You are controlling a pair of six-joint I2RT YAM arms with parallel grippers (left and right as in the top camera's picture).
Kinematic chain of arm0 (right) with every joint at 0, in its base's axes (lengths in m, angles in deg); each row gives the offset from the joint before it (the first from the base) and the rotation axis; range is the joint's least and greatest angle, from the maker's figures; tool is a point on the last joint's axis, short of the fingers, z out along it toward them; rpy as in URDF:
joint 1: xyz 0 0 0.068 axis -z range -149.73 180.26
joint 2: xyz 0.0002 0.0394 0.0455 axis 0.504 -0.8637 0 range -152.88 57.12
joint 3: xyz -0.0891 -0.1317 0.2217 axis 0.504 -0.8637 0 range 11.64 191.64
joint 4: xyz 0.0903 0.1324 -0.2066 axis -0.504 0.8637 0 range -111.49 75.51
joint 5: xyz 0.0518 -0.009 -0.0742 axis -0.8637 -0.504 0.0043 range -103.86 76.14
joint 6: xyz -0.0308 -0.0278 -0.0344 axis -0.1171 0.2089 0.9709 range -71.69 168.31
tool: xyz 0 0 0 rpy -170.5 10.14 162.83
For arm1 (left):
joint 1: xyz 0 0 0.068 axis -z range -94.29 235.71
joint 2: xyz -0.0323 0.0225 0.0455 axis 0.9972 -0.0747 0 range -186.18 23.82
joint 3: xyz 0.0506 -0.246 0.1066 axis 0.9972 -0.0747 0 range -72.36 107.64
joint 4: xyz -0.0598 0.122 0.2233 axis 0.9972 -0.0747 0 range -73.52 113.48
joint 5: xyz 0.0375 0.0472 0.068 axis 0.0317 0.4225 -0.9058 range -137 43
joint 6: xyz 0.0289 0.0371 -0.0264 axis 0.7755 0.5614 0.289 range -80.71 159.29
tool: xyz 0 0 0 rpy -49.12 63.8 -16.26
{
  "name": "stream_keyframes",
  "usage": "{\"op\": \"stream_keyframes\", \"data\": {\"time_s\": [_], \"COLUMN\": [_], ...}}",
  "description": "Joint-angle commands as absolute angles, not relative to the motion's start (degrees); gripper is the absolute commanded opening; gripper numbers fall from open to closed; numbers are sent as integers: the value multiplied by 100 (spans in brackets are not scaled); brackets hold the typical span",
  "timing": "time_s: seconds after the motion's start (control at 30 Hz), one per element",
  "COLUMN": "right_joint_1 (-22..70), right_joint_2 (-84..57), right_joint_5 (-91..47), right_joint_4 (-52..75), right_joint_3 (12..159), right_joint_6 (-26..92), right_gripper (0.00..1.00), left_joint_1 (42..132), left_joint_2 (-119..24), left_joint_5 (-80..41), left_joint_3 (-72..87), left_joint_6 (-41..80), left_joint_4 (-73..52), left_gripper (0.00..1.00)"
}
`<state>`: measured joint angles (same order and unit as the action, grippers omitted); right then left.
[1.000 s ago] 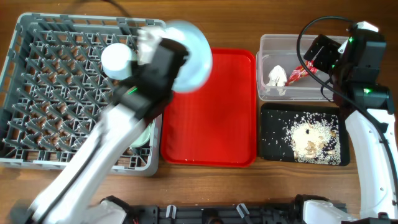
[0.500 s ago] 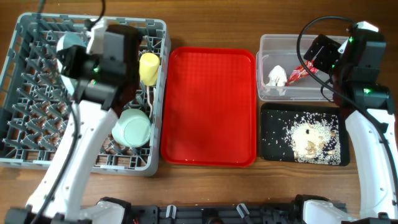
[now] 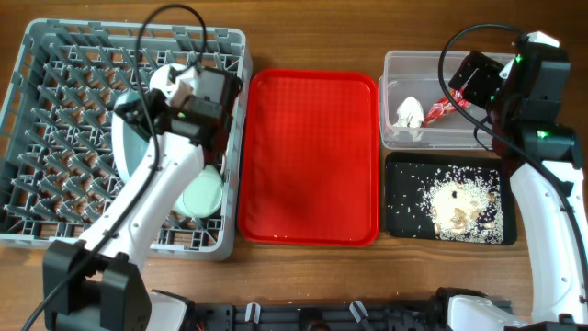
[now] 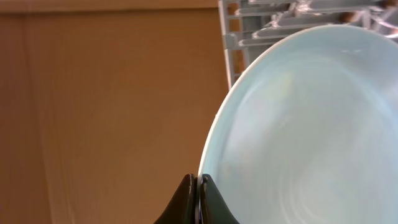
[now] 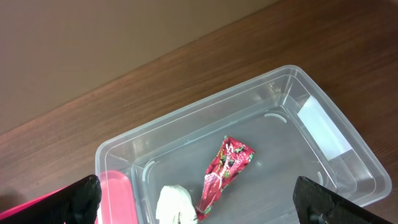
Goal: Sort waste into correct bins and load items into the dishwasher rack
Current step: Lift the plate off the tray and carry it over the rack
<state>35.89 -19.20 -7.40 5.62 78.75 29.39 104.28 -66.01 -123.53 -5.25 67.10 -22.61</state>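
Observation:
My left gripper [image 3: 145, 112] is shut on the rim of the light blue plate [image 3: 125, 158], which stands on edge among the pegs of the grey dishwasher rack [image 3: 55, 92]. In the left wrist view the jaws [image 4: 199, 182] pinch the plate's rim [image 4: 311, 124]. A pale green bowl [image 3: 202, 193] lies in the rack by my arm. My right gripper [image 3: 473, 78] hangs open and empty over the clear tub [image 3: 432, 57]. The tub holds the white napkin [image 5: 177, 205] and red wrapper [image 5: 227, 165]. Rice scraps [image 3: 455, 202] lie in the black tray [image 3: 395, 198]. The cup, blue bowl, spoon and fork are hidden.
The flat red serving tray [image 3: 308, 156] lies between the rack and the two bins, with nothing on it. The rack's corner [image 4: 280, 18] shows above the plate in the left wrist view. Bare wooden table surrounds everything.
My left arm swung the plate from above the red tray's edge to the left over the rack and lowered it on edge among the pegs. The right arm has not moved.

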Motion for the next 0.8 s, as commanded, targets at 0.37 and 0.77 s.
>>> {"op": "stream_keyframes", "data": {"time_s": [0.37, 0.77], "right_joint_1": [3591, 3591], "right_joint_2": [-1955, -1955], "right_joint_5": [-748, -748], "right_joint_4": [553, 553], "right_joint_3": [7879, 7879], "right_joint_6": [3024, 3024], "right_gripper": [100, 100], "left_joint_1": [10426, 10317], "left_joint_2": [-6592, -4590], "left_joint_5": [-11997, -7046], "left_joint_3": [-982, -523], "left_joint_6": [6370, 3355], "left_joint_4": [-1238, -462], "left_gripper": [96, 100]}}
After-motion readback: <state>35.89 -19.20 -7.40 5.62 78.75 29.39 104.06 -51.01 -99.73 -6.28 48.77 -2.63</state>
